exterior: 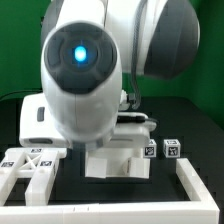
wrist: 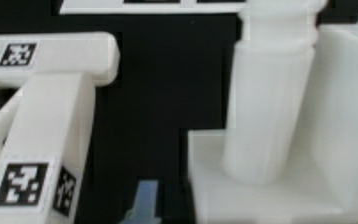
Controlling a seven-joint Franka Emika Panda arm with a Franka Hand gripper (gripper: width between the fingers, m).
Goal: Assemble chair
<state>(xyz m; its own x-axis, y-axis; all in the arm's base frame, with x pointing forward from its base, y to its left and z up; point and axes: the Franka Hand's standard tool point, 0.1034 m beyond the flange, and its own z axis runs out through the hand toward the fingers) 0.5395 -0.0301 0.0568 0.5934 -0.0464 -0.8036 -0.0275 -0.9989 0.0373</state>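
Note:
In the wrist view a white chair block with an upright round post (wrist: 274, 100) fills one side, very close to the camera. A white braced chair frame with square tags (wrist: 51, 100) lies beside it across a black gap. Of my gripper (wrist: 179, 205) only one pale bluish fingertip (wrist: 149, 200) shows, in the gap next to the block's edge; the other finger is hidden. In the exterior view the arm's body (exterior: 85, 70) hides the gripper. Below it sit the white block (exterior: 115, 157), the tagged frame (exterior: 28, 165) and two small tagged cubes.
A white rail (exterior: 197, 187) runs along the exterior view's right front. The table is black (exterior: 205, 130). A further white piece edge (wrist: 149, 5) shows at the far side of the wrist view.

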